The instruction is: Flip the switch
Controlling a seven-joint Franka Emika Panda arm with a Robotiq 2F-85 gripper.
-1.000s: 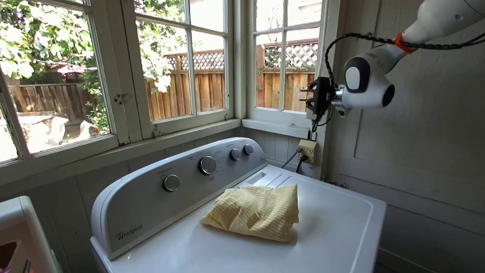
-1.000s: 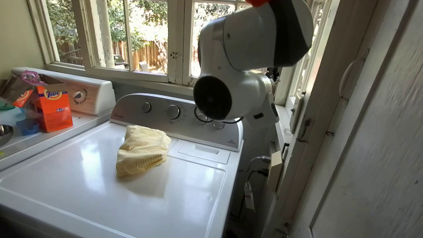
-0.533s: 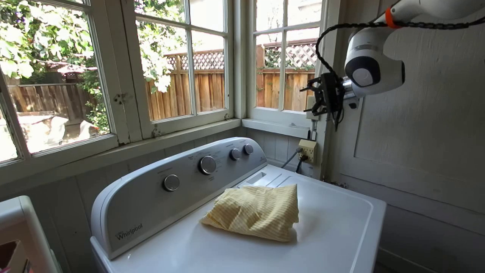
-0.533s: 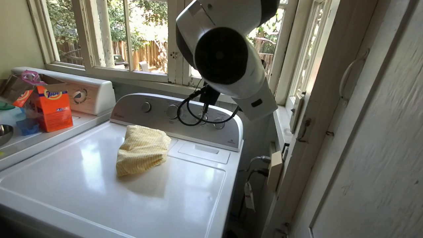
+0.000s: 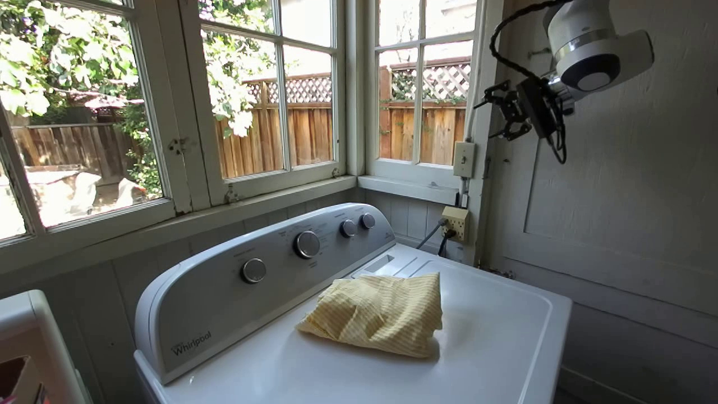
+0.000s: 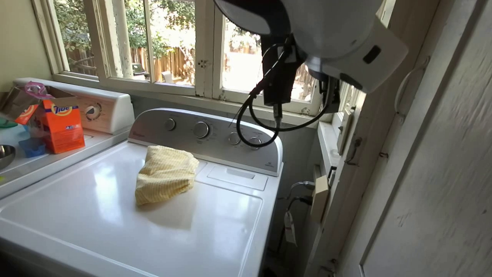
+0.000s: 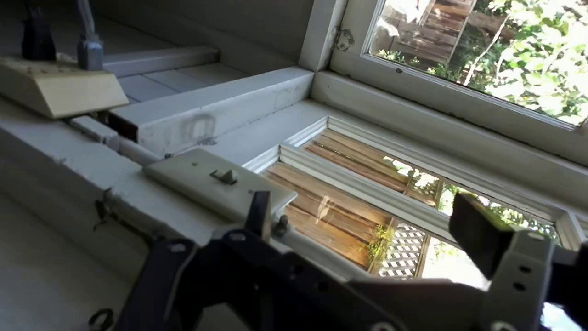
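The gripper is hanging near the switch, its fingers spread

In an exterior view the gripper is hovering, up and to the right of the switch, at the end of the white arm. Its fingers are standing wide apart, released. The switch, an off-white upright plate with a small toggle, is sitting on the frame post beside the corner window. In the wrist view one fingertip is overlapping the plate's edge, but in an exterior view a gap is showing between gripper and plate, so they are standing apart. Which way the toggle is pointing, I cannot tell. Below the switch a yellowish outlet is holding two plugged-in cords. The white washer is standing under the windows, its grey panel carrying four round dials. In both exterior views a yellow striped cloth is lying crumpled on the washer's top. In an exterior view a second white machine is standing left of the washer, an orange Tide box resting on it. A blue container is sitting just beside the box, and a metal bowl is lying partly out of view
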